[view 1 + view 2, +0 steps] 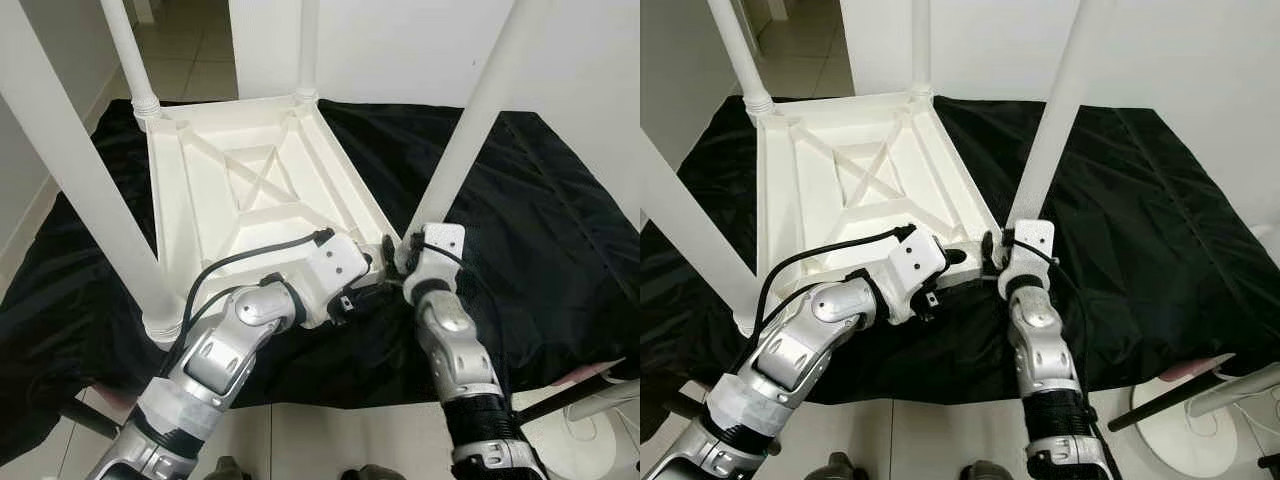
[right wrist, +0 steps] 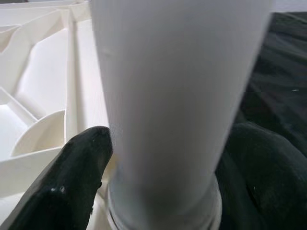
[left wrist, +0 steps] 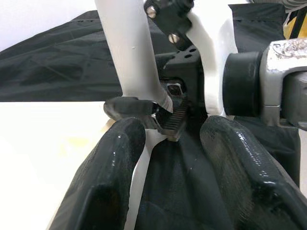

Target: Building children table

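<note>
Already the upturned table (image 1: 250, 190) lay on the black cloth (image 1: 560, 230) with four legs up; the right gripper (image 2: 163, 191) clasped the near-right leg (image 1: 470, 130), the left gripper (image 3: 168, 158) open beside it, probably final tightening.
</note>
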Robot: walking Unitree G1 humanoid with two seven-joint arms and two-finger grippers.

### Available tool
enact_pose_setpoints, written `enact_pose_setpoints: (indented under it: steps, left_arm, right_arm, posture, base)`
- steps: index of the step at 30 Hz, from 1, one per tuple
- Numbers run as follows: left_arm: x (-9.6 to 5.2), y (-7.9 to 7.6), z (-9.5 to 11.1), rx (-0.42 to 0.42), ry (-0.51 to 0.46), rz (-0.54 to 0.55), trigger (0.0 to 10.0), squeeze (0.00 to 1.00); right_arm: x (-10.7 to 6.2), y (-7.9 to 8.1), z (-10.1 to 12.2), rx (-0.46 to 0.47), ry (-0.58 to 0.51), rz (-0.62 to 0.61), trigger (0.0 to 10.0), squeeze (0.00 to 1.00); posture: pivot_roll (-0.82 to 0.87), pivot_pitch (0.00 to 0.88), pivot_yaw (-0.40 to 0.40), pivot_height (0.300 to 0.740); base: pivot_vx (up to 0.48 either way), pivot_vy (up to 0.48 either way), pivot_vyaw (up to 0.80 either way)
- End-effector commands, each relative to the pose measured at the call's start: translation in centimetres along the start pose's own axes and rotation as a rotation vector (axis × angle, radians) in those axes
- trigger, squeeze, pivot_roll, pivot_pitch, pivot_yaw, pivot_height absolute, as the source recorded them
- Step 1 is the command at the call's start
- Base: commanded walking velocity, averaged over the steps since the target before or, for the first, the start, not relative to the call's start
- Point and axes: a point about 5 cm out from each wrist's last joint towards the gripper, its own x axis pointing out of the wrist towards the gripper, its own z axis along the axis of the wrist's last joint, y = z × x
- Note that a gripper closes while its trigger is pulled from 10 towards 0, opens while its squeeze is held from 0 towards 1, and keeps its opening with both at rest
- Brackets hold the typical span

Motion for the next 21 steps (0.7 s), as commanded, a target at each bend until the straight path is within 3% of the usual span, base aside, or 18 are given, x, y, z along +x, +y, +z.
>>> enact_pose_setpoints:
  steps: [1, 7, 12, 21]
  left_arm:
    - [0.1, -0.1, 0.0, 0.003, 0.007, -0.016, 10.0, 0.0]
    - [0.2, -0.2, 0.1, 0.005, 0.003, -0.02, 10.0, 0.0]
    - [0.2, -0.1, 0.1, 0.006, 0.002, -0.021, 10.0, 0.0]
    - [0.2, 0.1, 0.1, 0.014, 0.004, -0.018, 10.0, 0.0]
  right_arm:
    - [-0.2, -0.1, -0.4, -0.004, 0.003, 0.053, 10.0, 0.0]
    - [0.0, -2.3, -0.1, -0.085, -0.016, 0.26, 10.0, 0.0]
    - [0.9, -3.4, 0.8, -0.15, -0.023, 0.36, 10.0, 0.0]
    - [3.3, -4.0, 2.2, -0.255, -0.005, 0.504, 10.0, 0.0]
  posture:
    - [-0.04, 0.0, -0.025, 0.74]
    - [-0.05, 0.0, -0.023, 0.74]
    - [-0.05, 0.0, -0.022, 0.74]
    - [-0.04, 0.0, -0.025, 0.74]
  base:
    - [0.0, 0.0, 0.0]
    - [0.0, 0.0, 0.0]
    - [0.0, 0.0, 0.0]
    - [0.0, 0.0, 0.0]
